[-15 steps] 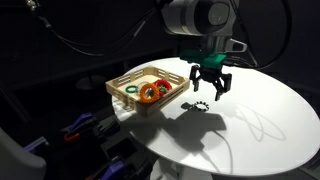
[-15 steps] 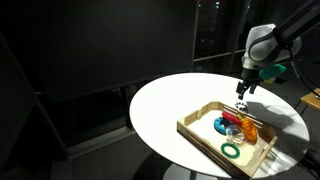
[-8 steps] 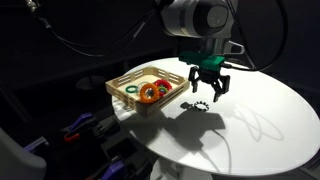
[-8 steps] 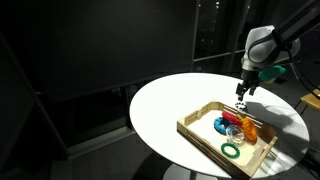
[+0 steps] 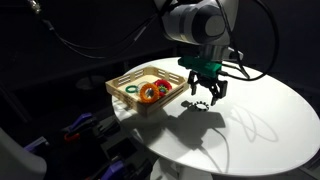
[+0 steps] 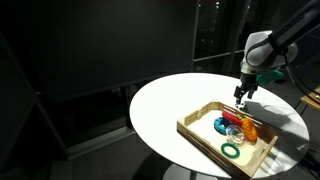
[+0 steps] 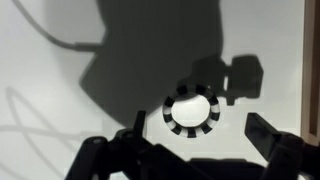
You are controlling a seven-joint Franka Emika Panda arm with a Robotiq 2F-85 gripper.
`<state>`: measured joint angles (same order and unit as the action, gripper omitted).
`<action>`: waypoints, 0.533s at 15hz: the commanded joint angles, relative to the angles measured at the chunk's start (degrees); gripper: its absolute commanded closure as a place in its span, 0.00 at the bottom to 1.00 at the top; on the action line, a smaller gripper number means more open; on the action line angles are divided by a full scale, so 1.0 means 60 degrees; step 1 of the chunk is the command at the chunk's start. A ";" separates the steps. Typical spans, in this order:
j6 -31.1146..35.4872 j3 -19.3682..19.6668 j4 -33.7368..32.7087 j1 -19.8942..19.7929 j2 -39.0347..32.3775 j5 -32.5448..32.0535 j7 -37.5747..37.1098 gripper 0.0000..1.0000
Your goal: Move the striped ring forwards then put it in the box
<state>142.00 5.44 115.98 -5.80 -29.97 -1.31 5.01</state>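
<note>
The black pincer (image 5: 207, 96) is hovering released, fingers spread, just above the tiny black-and-white striped ring (image 7: 172, 112); the slatted light-wood box (image 5: 128, 97) is sitting beside it.

Dark room, brightly lit round white table (image 6: 170, 110).

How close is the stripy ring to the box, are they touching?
Apart. In an exterior view the striped ring lies on the white table beside the box, with a strip of table between them.
</note>
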 commanded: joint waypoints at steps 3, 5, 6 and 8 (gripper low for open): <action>0.0472 -0.0193 -0.0322 -0.0283 -0.0421 0.0194 0.0094 0.00; 0.0589 -0.0243 -0.0340 -0.0336 -0.0504 0.0284 0.0134 0.00; 0.0627 -0.0257 -0.0346 -0.0350 -0.0535 0.0323 0.0138 0.00; 0.0644 -0.0293 -0.0370 -0.0383 -0.0592 0.0392 0.0151 0.00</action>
<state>145.37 5.00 115.14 -6.50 -32.53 -0.21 5.01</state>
